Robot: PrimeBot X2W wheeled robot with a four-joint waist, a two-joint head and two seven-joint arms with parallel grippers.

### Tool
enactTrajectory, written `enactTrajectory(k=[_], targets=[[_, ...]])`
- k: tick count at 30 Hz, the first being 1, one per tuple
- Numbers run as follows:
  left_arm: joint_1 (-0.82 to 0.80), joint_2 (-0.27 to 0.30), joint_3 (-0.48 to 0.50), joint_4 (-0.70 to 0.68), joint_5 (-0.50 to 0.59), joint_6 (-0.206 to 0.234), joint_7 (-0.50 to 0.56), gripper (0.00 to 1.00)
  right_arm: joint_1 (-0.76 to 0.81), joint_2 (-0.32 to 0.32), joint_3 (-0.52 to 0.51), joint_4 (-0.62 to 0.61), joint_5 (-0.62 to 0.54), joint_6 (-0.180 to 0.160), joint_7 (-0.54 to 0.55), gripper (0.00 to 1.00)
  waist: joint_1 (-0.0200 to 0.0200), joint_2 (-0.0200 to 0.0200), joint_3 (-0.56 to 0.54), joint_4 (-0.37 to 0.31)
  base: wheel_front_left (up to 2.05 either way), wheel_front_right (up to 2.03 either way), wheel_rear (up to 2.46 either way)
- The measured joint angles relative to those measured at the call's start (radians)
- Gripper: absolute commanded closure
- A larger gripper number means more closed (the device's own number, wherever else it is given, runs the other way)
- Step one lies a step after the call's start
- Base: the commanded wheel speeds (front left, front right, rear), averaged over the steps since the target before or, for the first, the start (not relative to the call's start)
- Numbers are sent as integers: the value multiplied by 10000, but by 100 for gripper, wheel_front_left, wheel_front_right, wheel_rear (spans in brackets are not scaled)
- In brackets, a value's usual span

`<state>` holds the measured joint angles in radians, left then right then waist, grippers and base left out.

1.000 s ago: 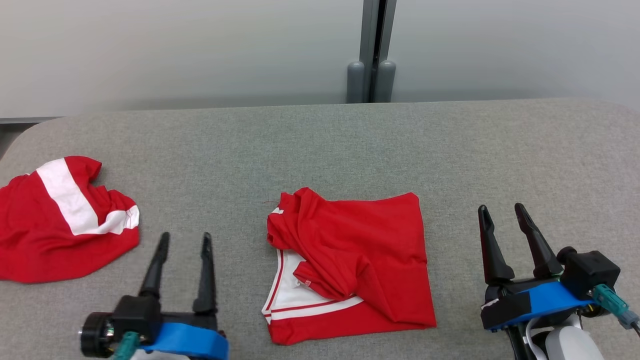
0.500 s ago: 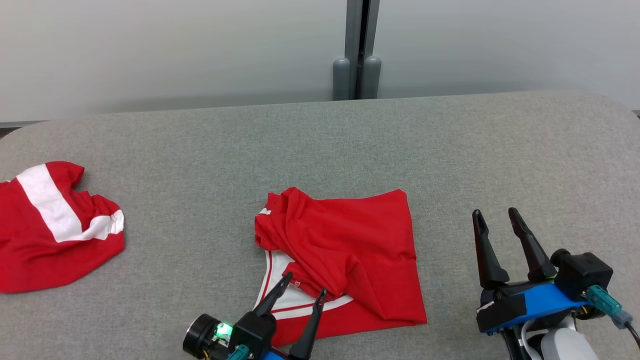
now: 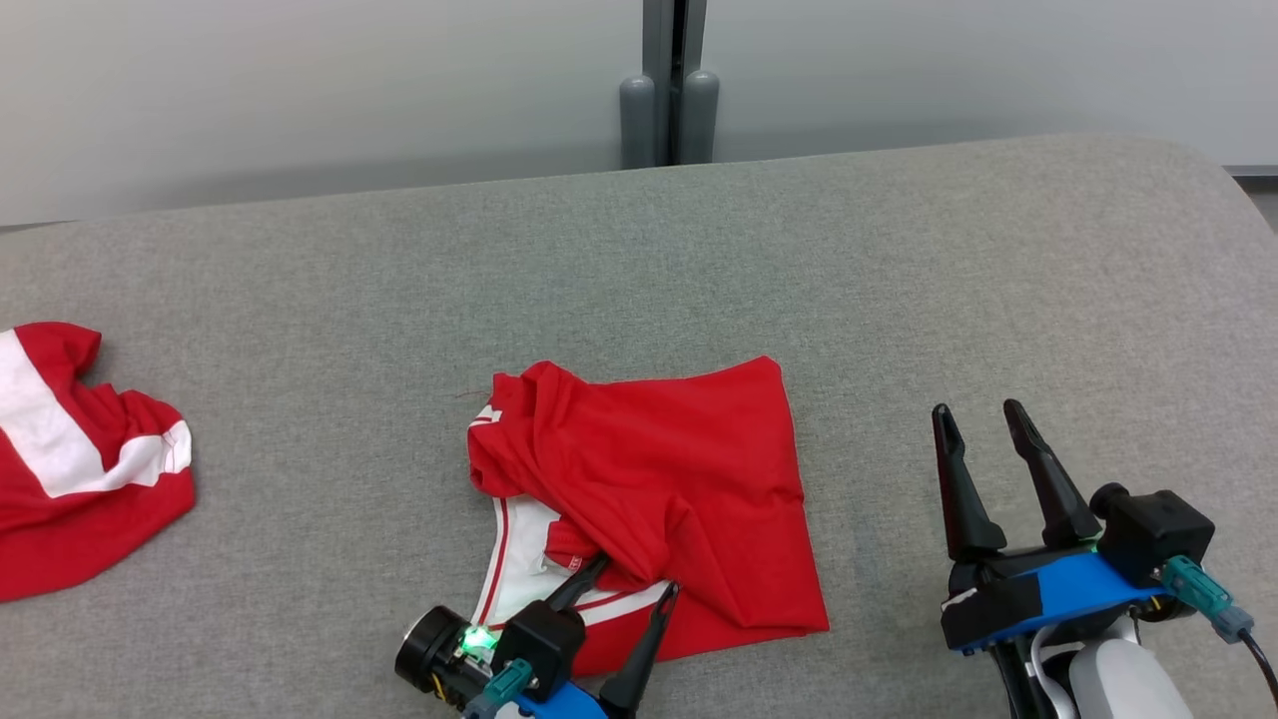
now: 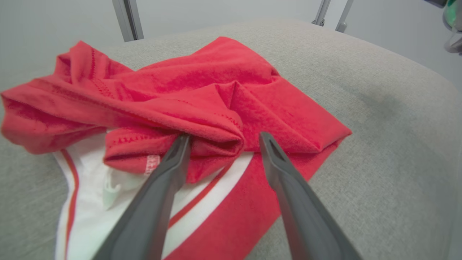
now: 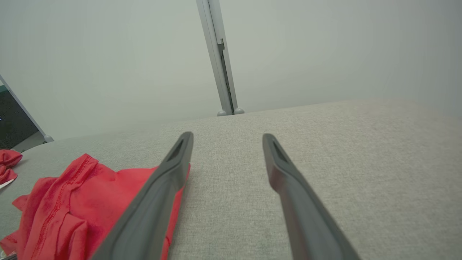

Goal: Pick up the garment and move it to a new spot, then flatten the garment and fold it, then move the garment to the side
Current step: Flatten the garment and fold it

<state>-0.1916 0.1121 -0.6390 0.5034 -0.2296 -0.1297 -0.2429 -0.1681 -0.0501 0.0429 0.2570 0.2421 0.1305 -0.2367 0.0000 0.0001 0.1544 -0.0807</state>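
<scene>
The garment (image 3: 649,469) is a red shirt with white bands, roughly folded in the middle of the grey table (image 3: 899,280). My left gripper (image 3: 636,576) is open at its near edge, one finger on each side of a rolled red fold. In the left wrist view the garment (image 4: 216,83) lies just ahead, and the left gripper (image 4: 225,136) has this fold between its fingertips, the jaws still wide apart. My right gripper (image 3: 975,409) is open over bare table to the right of the garment. The right wrist view shows the right gripper (image 5: 227,134) and the garment (image 5: 72,191) at lower left.
A second red and white garment (image 3: 70,469) lies crumpled at the table's left edge, seen far left as the second garment (image 5: 7,162). A grey post (image 3: 669,100) stands behind the table against a pale wall. The table's rounded right corner is at upper right.
The camera has turned, sliding the scene left. My left gripper has crossed from the bare table on the left to the garment's near edge and now straddles a fold. The right gripper holds still.
</scene>
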Motion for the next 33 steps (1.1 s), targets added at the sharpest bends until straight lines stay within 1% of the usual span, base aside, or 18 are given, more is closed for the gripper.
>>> enactTrajectory(k=[6,7,8,9,13,17,21,25,29,33], targets=[[-450,-125,-107,550,-134,0,-69,0,-112,0,25,109,59,0,-69,0,0,0,88,-148,0,0,0],[-499,-148,-111,644,-178,0,-77,8,-114,0,25,128,63,0,-71,0,0,0,94,-159,0,0,0],[-549,-159,-117,738,-196,0,-102,61,-114,0,21,140,71,0,-84,0,0,0,99,-166,0,0,0],[-594,-169,-117,803,-245,0,-104,100,-115,-2,13,153,71,0,-109,0,0,-1,103,-169,0,0,0],[-734,-196,-2,865,-395,0,-157,100,-115,-2,-73,190,71,0,-125,0,0,0,70,-106,0,0,0],[-711,-90,79,546,-441,0,-180,100,-97,-2,-178,257,69,0,-159,0,0,0,-49,103,0,0,0],[-208,209,113,-107,-447,31,-188,100,-40,0,-268,341,61,0,-174,0,0,0,-185,367,0,0,0],[339,629,96,-732,-449,102,-153,100,-9,0,-357,445,48,0,-198,0,0,0,-299,646,0,0,0],[844,961,81,-1302,-543,221,188,100,36,2,-397,541,19,0,-201,0,0,0,-362,877,0,0,0],[1256,1147,96,-1605,-713,297,481,100,53,2,-407,652,-8,0,-203,0,0,0,-373,1015,0,0,0]])
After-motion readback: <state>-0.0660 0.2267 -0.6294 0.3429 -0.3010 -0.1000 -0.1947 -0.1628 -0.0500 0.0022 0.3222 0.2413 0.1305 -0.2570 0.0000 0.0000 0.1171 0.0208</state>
